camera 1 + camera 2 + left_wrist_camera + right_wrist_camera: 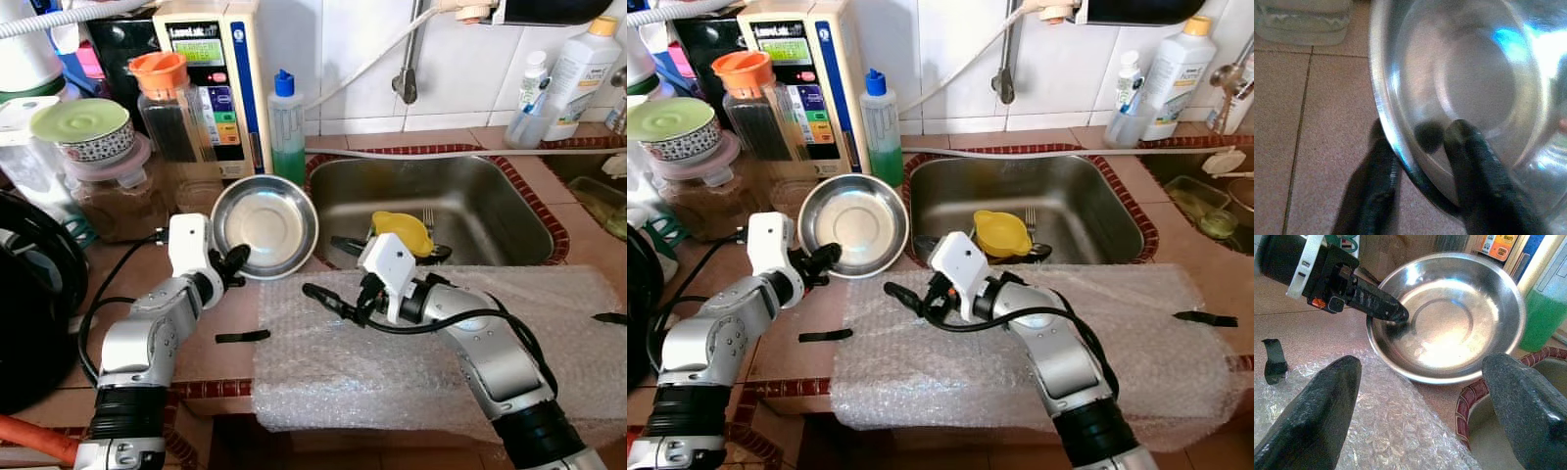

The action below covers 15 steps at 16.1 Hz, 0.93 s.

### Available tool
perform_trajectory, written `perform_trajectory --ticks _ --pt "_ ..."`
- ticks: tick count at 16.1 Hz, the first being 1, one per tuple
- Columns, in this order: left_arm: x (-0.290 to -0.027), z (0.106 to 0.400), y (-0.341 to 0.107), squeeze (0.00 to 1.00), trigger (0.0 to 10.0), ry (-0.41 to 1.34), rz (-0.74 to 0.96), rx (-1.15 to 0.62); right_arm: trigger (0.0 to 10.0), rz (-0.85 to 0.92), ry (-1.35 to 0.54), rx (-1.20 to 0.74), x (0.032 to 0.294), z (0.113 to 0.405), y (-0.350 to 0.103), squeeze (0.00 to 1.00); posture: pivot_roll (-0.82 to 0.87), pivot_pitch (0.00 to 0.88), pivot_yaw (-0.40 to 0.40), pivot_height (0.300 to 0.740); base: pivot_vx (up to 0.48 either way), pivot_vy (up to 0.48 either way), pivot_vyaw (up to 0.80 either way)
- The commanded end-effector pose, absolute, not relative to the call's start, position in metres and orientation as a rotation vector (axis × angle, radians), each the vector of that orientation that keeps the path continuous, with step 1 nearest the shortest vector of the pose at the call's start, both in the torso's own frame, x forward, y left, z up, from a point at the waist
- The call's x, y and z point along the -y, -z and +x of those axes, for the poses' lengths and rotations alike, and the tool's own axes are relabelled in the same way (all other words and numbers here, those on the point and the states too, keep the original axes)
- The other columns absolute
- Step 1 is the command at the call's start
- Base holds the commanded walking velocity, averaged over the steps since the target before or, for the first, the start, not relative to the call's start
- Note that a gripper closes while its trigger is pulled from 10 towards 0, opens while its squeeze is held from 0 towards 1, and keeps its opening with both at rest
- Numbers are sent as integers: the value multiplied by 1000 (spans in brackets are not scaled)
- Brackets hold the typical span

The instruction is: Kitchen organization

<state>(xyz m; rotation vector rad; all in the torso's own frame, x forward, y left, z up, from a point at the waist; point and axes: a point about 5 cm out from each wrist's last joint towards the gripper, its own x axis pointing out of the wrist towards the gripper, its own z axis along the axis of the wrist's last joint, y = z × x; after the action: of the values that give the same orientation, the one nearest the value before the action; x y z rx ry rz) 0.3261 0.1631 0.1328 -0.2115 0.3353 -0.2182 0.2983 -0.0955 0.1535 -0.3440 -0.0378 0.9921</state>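
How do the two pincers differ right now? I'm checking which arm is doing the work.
The left pincer straddles the rim of the steel bowl, one finger inside and one outside; the right pincer holds nothing. The left sits over bare tiled counter; the right hovers over the bubble wrap, fingers spread wide. Both point toward the bowl.

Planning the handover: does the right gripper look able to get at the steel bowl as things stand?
Probably yes: the right gripper is open facing the steel bowl, with nothing between; the left gripper stands open around its rim.

Left end effector [235, 260] straddles bowl's rim, not gripping it.
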Motion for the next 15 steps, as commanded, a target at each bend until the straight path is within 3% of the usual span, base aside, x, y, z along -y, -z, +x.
perform_trajectory --ticks 1,15 --pt "-167 325 -129 0 0 188 -205 -348 10000 -354 -1010 41 93 298 -154 0 -238 31 68 740 0 0 0" --pt "-177 332 -135 0 0 86 -170 -266 10000 -368 -1001 51 95 301 -156 0 -245 26 62 740 0 0 0"
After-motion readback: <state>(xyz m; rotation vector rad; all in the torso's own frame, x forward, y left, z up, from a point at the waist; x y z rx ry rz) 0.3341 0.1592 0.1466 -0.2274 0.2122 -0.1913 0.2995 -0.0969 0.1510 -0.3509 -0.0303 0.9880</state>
